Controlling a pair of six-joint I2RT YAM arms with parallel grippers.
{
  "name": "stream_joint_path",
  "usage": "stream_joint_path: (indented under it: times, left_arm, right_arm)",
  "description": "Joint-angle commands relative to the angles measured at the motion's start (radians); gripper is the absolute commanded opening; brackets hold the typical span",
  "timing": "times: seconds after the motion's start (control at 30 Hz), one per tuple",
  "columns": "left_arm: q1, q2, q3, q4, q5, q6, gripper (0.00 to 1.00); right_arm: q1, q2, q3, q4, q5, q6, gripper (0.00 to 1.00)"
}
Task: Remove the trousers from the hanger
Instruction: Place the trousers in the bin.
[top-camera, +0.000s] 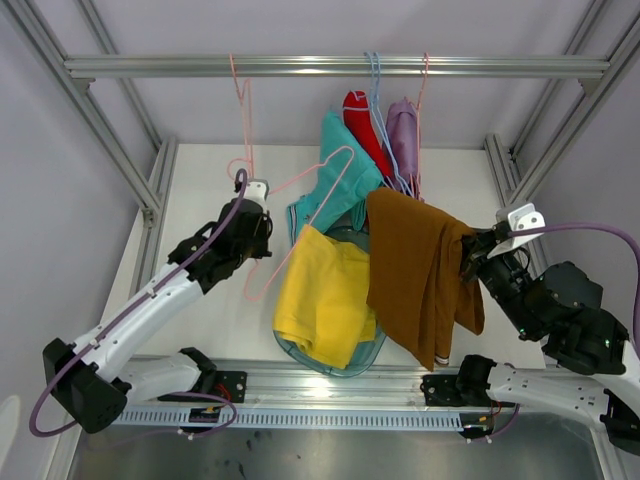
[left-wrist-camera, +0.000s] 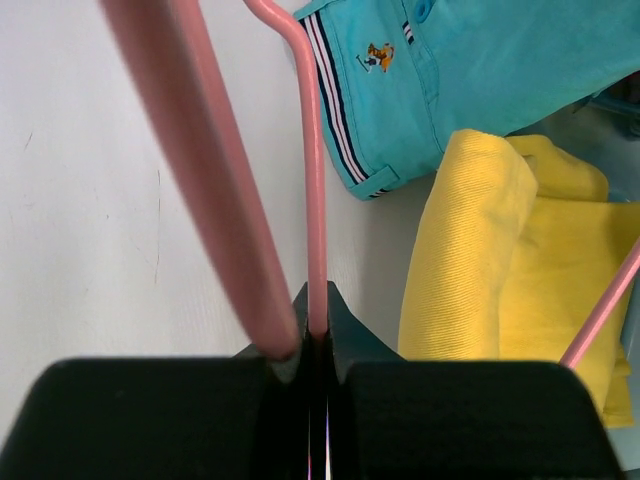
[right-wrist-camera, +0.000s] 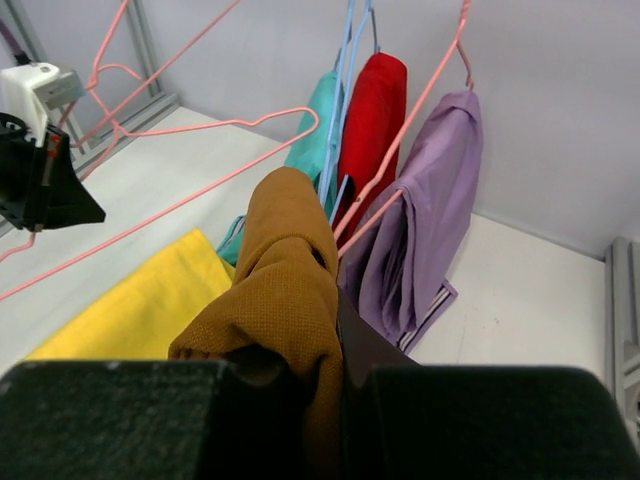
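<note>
My left gripper (top-camera: 257, 228) is shut on the wire of an empty pink hanger (top-camera: 300, 225); in the left wrist view the wire (left-wrist-camera: 316, 200) runs straight into the closed jaws (left-wrist-camera: 318, 330). My right gripper (top-camera: 470, 252) is shut on the brown trousers (top-camera: 415, 270), which drape down from it over the table; the right wrist view shows the cloth (right-wrist-camera: 290, 270) bunched between the fingers. The yellow trousers (top-camera: 320, 295) lie in a heap below. The teal trousers (top-camera: 335, 180), red trousers (top-camera: 360, 120) and lilac trousers (top-camera: 403, 135) hang at the back.
A metal rail (top-camera: 200, 66) crosses the back and carries another pink hanger (top-camera: 243, 100) and blue hangers (top-camera: 375, 90). A clear bluish basket (top-camera: 345, 368) lies under the yellow trousers. Frame posts stand at both sides.
</note>
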Motion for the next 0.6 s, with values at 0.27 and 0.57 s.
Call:
stream_joint_path:
  times: [0.27, 0.57]
  left_arm:
    - [-0.017, -0.041, 0.015, 0.021, 0.033, 0.013, 0.01]
    - [-0.020, -0.066, 0.017, 0.024, 0.046, 0.010, 0.01]
  right_arm:
    - [0.001, -0.064, -0.019, 0.093, 0.150, -0.015, 0.00]
    - [-0.003, -0.004, -0.108, 0.230, 0.128, -0.056, 0.00]
